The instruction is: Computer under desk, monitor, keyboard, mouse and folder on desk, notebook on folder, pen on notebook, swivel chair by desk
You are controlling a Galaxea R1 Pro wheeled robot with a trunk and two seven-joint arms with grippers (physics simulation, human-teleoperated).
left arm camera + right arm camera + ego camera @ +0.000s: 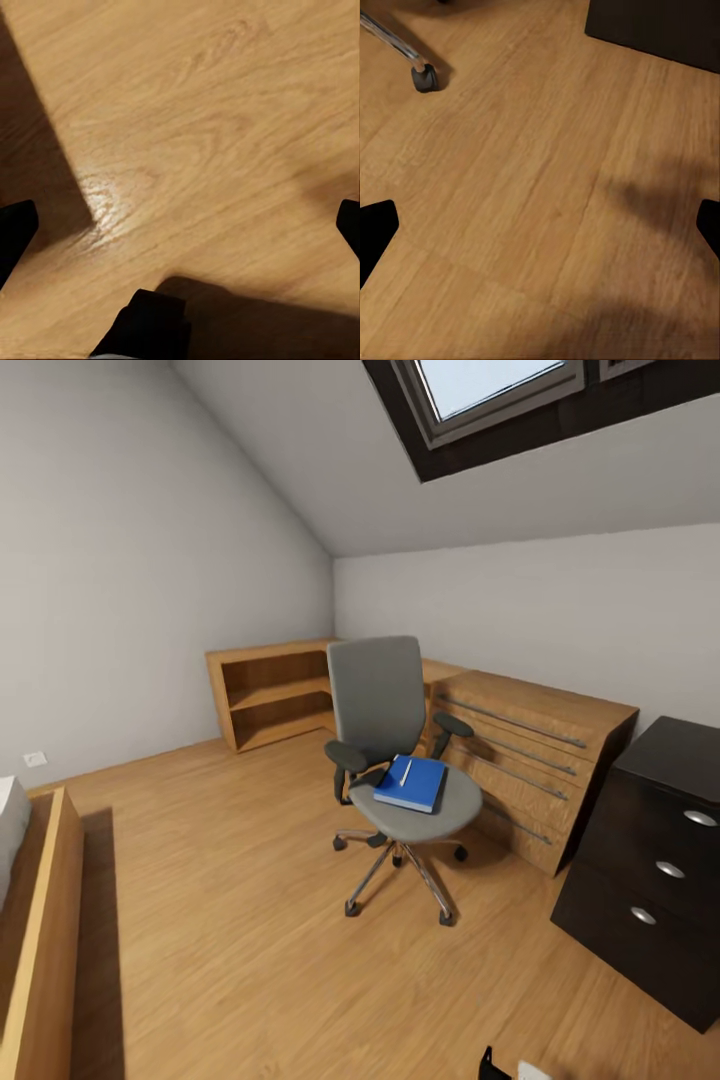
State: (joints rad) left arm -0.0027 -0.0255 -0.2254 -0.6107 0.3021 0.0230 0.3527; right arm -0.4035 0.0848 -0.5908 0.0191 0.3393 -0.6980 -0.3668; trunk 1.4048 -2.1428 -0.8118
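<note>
A grey swivel chair stands on the wood floor in the middle of the room, in front of a wooden chest of drawers. On its seat lies a flat blue item, folder or notebook, I cannot tell which, with a white pen across it. My left gripper hangs open over bare floor, its black fingertips far apart. My right gripper is open too, above the floor near a chair caster. Both grippers hold nothing.
A low wooden shelf unit runs along the back wall and joins the chest of drawers. A black drawer cabinet stands at the right. A wooden bed frame lines the left edge. Open floor lies between me and the chair.
</note>
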